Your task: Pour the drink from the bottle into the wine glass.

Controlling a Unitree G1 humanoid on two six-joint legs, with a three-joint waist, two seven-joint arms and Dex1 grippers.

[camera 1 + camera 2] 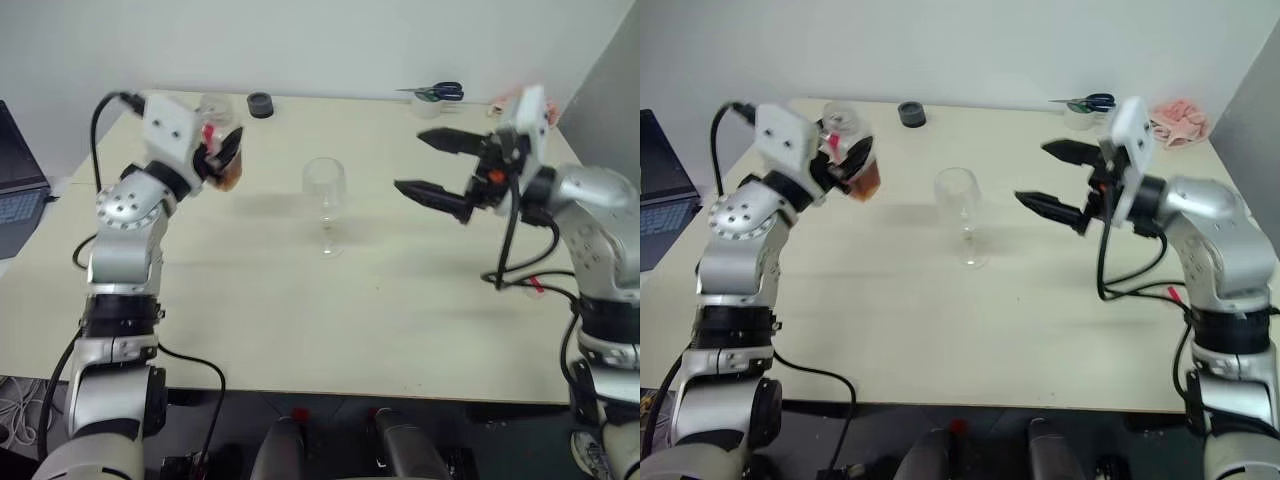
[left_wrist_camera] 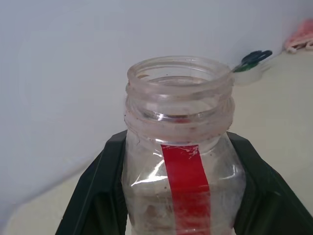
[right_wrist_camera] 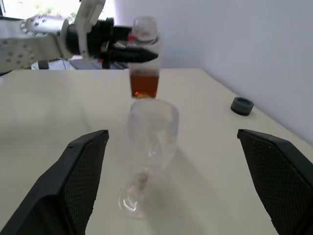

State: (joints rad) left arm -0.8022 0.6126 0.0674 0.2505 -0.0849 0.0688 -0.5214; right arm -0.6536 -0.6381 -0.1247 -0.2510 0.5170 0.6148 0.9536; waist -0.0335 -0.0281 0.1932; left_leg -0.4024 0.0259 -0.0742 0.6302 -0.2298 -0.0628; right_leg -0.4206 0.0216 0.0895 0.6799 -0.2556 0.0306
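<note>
The wine glass (image 1: 961, 218) stands upright on its foot at mid-table (image 1: 940, 340), stem vertical, bowl empty. The right gripper (image 1: 1058, 180) hovers to its right, well apart from it, fingers spread wide and holding nothing; it points toward the glass. In the right wrist view the glass (image 3: 148, 147) sits between the two spread fingers (image 3: 73, 181), with the bottle directly behind it.

The left gripper (image 1: 225, 152) is clamped on the bottle (image 1: 222, 140), which is raised off the table to the left of the glass and beyond it. The bottle's long axis is near vertical, mouth upward, with a slight tilt. The drink (image 3: 144, 84), an amber-brown liquid, fills only the lowest part of the bottle. The left wrist view shows what the head views do not resolve: the threaded mouth of the bottle (image 2: 178, 122) is uncapped, and the red label strip runs lengthwise down its side between the black fingers (image 2: 98, 191).

At the far edge of the table lie a dark round cap (image 1: 910, 114), scissors (image 1: 1085, 102) and a pink cloth (image 1: 1180, 120).
</note>
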